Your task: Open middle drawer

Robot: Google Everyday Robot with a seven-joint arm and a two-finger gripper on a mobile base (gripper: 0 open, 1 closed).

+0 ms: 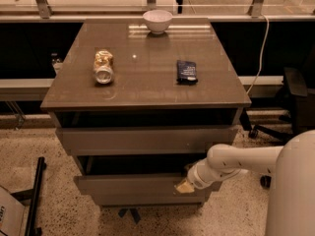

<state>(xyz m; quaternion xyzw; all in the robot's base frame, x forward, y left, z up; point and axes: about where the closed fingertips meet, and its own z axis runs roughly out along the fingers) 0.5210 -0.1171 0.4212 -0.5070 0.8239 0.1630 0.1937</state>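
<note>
The grey-brown cabinet (147, 87) has two stacked flat drawer fronts. The middle drawer (128, 186) sits below a dark gap under the top drawer (142, 140). My gripper (184, 186) is at the right part of the middle drawer's front, near its upper edge. Its tan tip touches or nearly touches the panel. My white arm (236, 161) reaches in from the lower right.
On the cabinet top are a white bowl (157, 19), a can lying on its side (103, 67) and a dark snack packet (186, 72). An office chair (295, 107) stands at the right. A black pole (35, 195) lies on the floor at the left.
</note>
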